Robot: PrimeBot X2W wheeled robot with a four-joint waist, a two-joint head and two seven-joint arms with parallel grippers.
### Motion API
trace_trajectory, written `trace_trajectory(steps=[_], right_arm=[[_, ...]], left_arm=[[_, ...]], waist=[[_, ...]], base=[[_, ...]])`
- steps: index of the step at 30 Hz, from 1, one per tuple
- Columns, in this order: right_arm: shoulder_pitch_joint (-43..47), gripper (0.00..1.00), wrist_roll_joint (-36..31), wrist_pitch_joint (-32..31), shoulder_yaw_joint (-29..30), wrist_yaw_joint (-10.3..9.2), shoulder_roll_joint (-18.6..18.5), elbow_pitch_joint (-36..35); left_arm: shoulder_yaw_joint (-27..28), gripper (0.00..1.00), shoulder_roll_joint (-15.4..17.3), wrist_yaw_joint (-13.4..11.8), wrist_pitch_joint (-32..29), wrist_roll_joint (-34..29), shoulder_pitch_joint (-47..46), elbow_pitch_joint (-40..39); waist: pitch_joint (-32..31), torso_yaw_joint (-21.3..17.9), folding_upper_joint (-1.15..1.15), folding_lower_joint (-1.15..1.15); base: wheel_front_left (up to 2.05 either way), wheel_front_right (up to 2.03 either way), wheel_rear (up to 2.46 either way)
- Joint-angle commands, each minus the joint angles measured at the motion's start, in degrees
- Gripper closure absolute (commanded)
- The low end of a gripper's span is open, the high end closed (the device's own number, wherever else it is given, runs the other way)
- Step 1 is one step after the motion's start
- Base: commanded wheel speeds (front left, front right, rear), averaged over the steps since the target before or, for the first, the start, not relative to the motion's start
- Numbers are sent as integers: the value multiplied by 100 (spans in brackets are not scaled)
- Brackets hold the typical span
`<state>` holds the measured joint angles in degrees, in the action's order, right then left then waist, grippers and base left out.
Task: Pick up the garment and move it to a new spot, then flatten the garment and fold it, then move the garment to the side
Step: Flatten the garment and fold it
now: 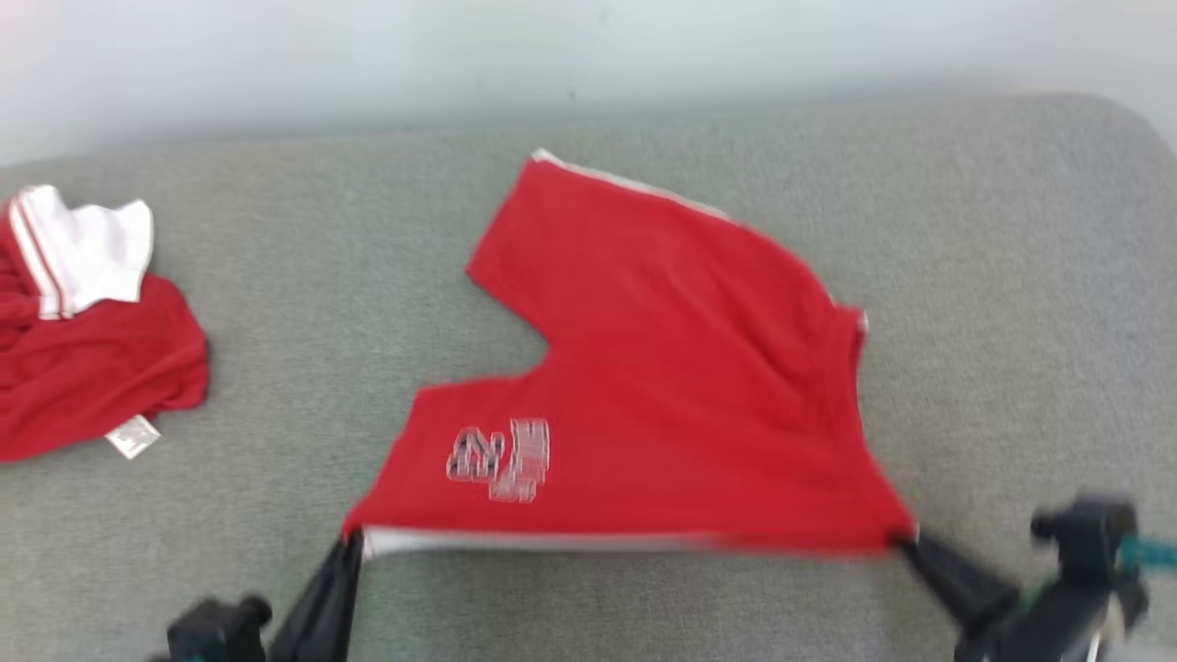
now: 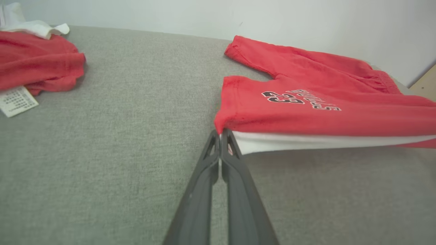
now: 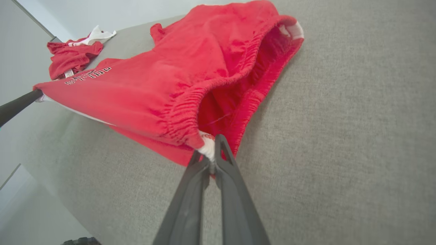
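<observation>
Left end effector [image 2: 220,133] and right end effector [image 3: 210,153] each grasp one near corner of the red shorts [image 1: 662,368] over the grey worktop [image 1: 1011,276].

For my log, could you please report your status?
Left end effector, right end effector shut on shorts corners. Near edge lifted, taut. Other garment apart, leftward.

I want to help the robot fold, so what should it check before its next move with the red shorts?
1. Left gripper shut on the shorts' leg corner: ok.
2. Right gripper shut on the waistband corner: ok.
3. Near edge taut between the grippers: ok.
4. Shorts lying flat: not ok, the waistband gapes open.
5. Other garment apart from the shorts: ok.
6. Creases underneath: cannot tell.
</observation>
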<state>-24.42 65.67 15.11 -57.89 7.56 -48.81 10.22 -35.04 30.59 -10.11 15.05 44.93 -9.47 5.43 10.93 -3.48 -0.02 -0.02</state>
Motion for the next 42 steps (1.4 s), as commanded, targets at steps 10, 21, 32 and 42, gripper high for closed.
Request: trace_trajectory(steps=[10, 21, 32, 42], right_arm=[[2016, 100, -348, 4, 703, -17, 354, -48], [2537, 100, -544, -91, 1253, -16, 696, -610], [1847, 100, -252, -92, 1642, -15, 1112, -981], [847, 100, -363, 7, 1825, -14, 1667, -621]], left_arm=[[435, 100, -270, 224, 19, -302, 1067, 388], [521, 100, -162, 501, -38, -695, 776, 381], [211, 100, 286, 1175, -1024, -1370, -1376, 180], [-259, 100, 336, 1718, -1775, -1588, -3414, 996]], waist=[[-561, 245, 2, 2], [-489, 139, 2, 2], [-37, -250, 2, 2], [685, -802, 2, 2]], base=[[0, 0, 0], [0, 0, 0], [0, 0, 0], [0, 0, 0]])
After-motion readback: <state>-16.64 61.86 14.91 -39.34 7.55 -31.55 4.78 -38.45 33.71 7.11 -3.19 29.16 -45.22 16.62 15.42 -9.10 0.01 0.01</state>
